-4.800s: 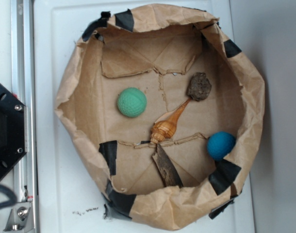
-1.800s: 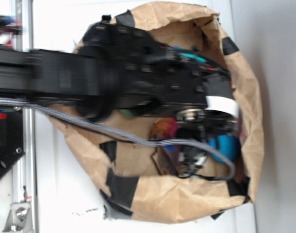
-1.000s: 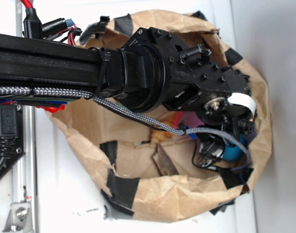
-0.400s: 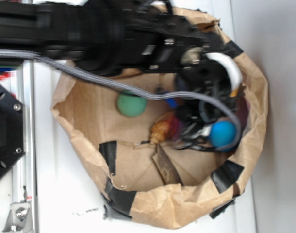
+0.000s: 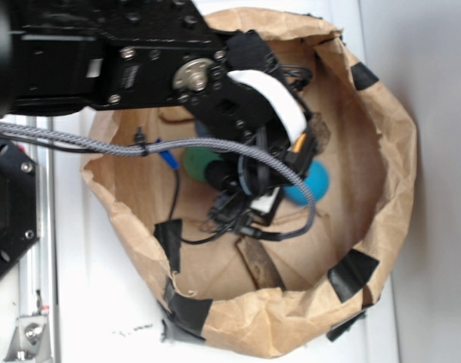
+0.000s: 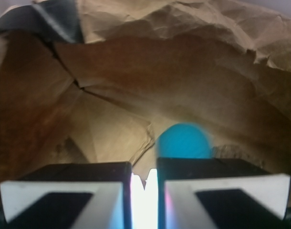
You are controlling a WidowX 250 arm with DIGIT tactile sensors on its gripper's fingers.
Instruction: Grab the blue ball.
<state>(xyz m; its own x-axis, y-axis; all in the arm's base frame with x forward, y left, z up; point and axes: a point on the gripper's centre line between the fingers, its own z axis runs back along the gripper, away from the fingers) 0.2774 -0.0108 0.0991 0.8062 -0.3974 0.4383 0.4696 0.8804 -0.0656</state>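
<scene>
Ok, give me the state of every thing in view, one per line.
Black gripper: shut but for a slim gap, nothing between the fingers.
Small teal-blue foam ball: not gripped, loose just beyond the fingertips.
Mint-green textured ball: untouched, mostly hidden behind the arm.
Crumpled brown paper bag: open at the top, rim taped.
Dark bark strip: lying flat on the bag floor.

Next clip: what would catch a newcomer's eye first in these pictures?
First, the bulky black robot arm reaching in from the upper left and covering much of the crumpled brown paper bowl patched with black tape. Next, the small matte teal-blue ball peeking out at the arm's right edge; in the wrist view it sits just beyond the tool, whose fingers look nearly closed with nothing between them.
</scene>
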